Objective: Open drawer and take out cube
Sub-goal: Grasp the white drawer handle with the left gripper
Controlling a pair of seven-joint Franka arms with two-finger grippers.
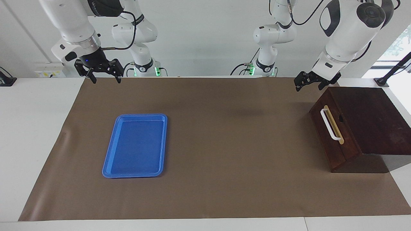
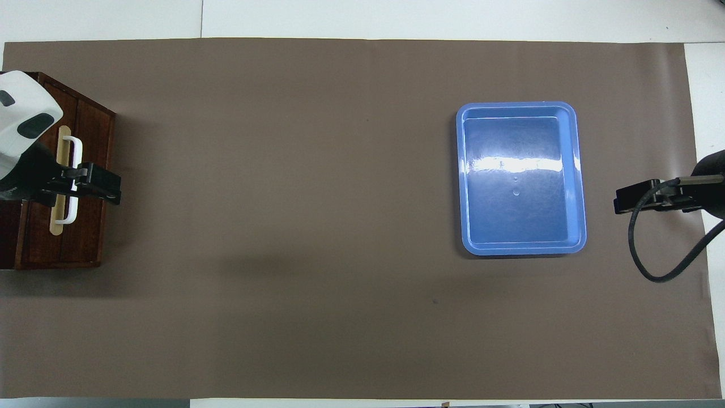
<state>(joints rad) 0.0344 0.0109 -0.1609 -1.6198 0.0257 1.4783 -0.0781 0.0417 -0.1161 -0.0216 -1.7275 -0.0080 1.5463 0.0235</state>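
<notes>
The drawer (image 1: 334,134) of the dark brown wooden box (image 1: 372,122) is pushed in at the left arm's end of the table. Its white bar handle (image 1: 330,125) faces the table's middle. The cube is hidden. My left gripper (image 1: 309,86) hangs open in the air above the drawer front, touching nothing. In the overhead view the left gripper (image 2: 96,184) covers part of the handle (image 2: 72,181). My right gripper (image 1: 104,77) waits open and empty in the air over the right arm's end of the mat, also visible in the overhead view (image 2: 626,201).
An empty flat blue tray (image 1: 141,115) lies on the brown mat (image 1: 224,144) toward the right arm's end, its rim (image 2: 515,105) well apart from both grippers. White tabletop borders the mat.
</notes>
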